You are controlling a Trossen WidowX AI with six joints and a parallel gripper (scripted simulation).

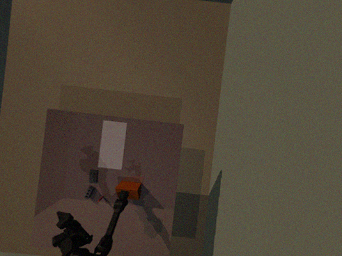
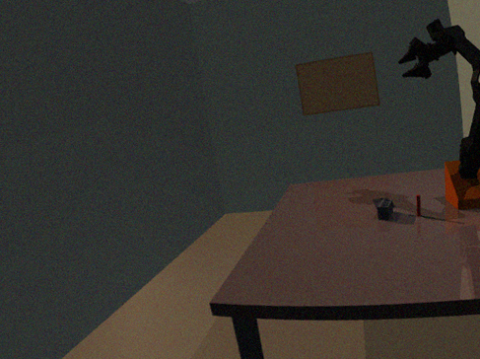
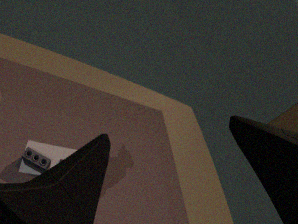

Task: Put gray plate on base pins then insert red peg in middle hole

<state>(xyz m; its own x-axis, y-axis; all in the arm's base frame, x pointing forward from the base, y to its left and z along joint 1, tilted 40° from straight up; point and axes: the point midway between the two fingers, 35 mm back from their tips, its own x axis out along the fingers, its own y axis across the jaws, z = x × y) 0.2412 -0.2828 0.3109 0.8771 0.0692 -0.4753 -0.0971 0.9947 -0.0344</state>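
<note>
The gray plate (image 1: 90,192) (image 3: 37,158) shows several dark round holes and appears slightly raised or tilted. A second gray block (image 1: 94,176), apparently the base, lies just beyond it; its pins are too small to tell. In the exterior view the two overlap as one dark shape. The red peg (image 1: 101,198) (image 2: 418,205) stands upright on the table between the blocks and the robot's mount. My gripper (image 1: 57,226) (image 2: 402,69) (image 3: 169,131) is open and empty, high above the table and far from all three. Its left finger hides part of the wrist view near the plate.
The orange mount (image 1: 128,189) (image 2: 476,187) of the arm stands on the table (image 1: 63,145) (image 2: 325,267), to the right of the peg. A pale patch (image 1: 112,145) lies on the table beyond the blocks. A brown board (image 2: 338,84) hangs on the wall.
</note>
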